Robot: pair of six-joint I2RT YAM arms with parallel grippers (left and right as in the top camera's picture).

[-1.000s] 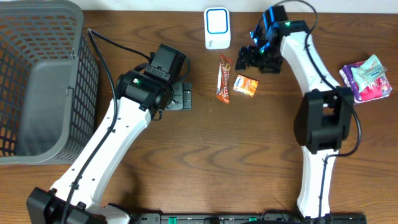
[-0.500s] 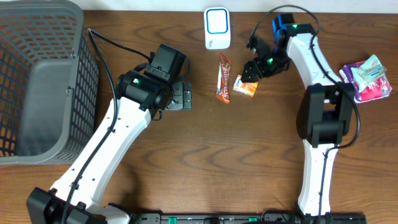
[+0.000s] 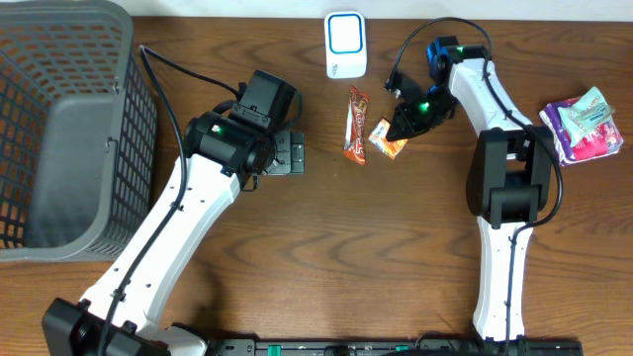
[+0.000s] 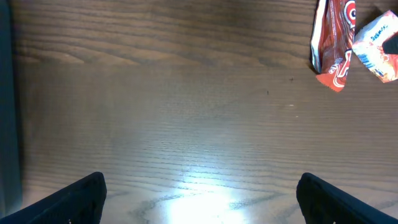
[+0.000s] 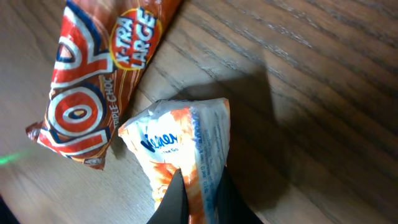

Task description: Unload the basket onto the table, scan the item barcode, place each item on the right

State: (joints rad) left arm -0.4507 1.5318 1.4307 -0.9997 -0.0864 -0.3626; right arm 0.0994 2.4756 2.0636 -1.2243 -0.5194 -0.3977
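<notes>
The grasp step is in hand. The right end effector (image 5: 196,186) has its 2 fingers together on the lower edge of the small orange packet (image 5: 180,146), which sits just right of the candy bar (image 5: 93,81), close to its lower end and perhaps touching it. The packet looks tipped up on the surface (image 3: 396,247); whether it is clear of the wood I cannot tell. The left end effector (image 4: 202,199) stands apart and empty, well left of the candy bar. A white device (image 3: 345,44), likely the scanner, sits just beyond the candy bar's top end. The next move, as I judge it, calls for lifting the packet without dragging the candy bar, then turning its barcode face toward that device.
</notes>
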